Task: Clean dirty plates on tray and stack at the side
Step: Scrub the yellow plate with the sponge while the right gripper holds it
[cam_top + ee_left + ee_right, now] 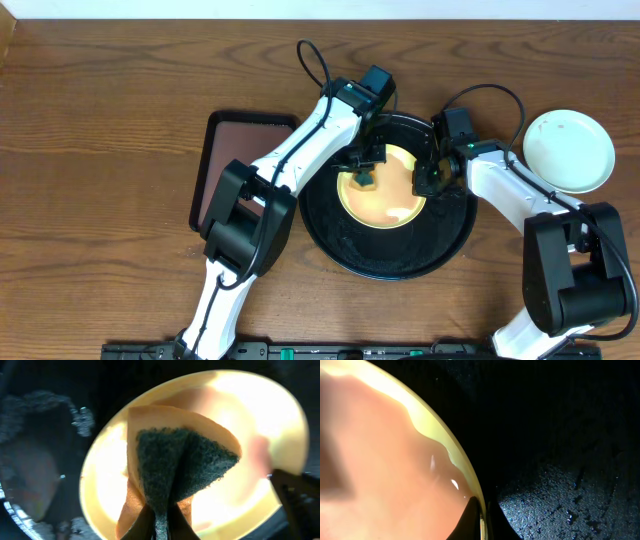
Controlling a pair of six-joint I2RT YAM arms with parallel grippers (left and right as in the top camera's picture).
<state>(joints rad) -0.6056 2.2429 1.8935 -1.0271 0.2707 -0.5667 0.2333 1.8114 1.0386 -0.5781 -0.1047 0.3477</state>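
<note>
I see the pale yellow round plate (385,200) lying in the large round black tray (400,268), beneath my left claw (366,172). That claw is clenched on a folded sponge (180,465), rough green scourer over orange foam. My right claw (428,182) pinches the plate's glossy right rim.

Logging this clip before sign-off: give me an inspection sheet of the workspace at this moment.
Surface: wooden table; nothing spilled on the wood that I can see.
Job's things: yellow plate lies in the black tray, which looks wet; mint plate sits on the table to the right.
Clutter: brown tray on the left.
Grippers: left gripper shut on a folded sponge over the plate; right gripper fingers pinch the plate's rim.
Cables: black cables loop from both wrists.
Surroundings: nothing seen.
</note>
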